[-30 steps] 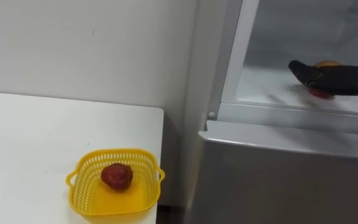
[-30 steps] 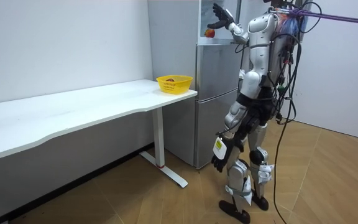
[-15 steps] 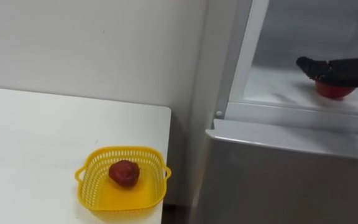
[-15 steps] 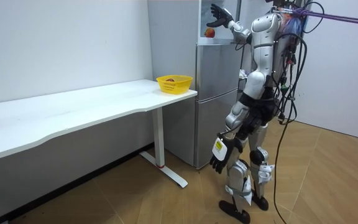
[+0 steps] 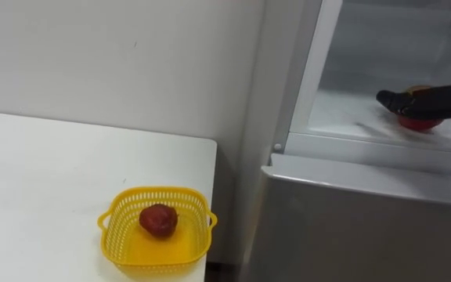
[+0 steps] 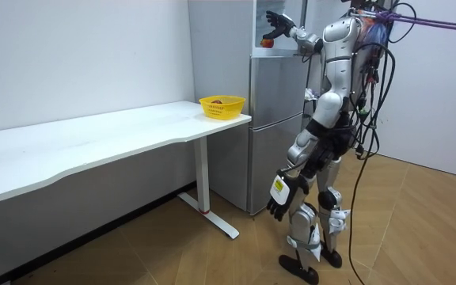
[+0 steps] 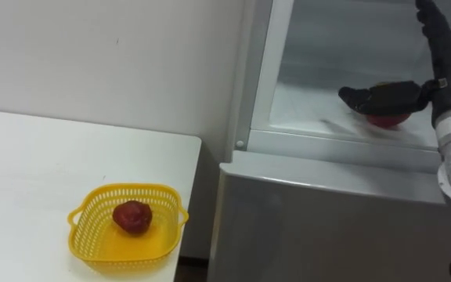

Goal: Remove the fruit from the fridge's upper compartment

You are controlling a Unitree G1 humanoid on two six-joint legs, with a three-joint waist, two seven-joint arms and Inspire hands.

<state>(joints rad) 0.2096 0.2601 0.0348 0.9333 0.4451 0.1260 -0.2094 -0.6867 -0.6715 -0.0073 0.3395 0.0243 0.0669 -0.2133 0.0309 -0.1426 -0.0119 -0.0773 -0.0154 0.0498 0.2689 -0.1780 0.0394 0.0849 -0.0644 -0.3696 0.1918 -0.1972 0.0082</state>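
Red fruit (image 7: 387,120) on upper fridge shelf (image 7: 308,110), right hand (image 7: 425,92) open, thumb stretched just over fruit, fingers raised, nothing held, left hand (image 6: 279,202) hanging low.

Far to the left of the right hand (image 5: 429,100) and well below it, a yellow basket (image 5: 159,257) with open mesh walls and two small handles stands on a white table (image 5: 45,180), near the table corner closest to the hand. Inside the basket lies one dark red fruit (image 5: 158,220), about in its middle. Behind the table, also left of the hand, there is a plain white wall (image 5: 131,63). In the room view the table is long, with white legs, on a wooden floor (image 6: 212,253).
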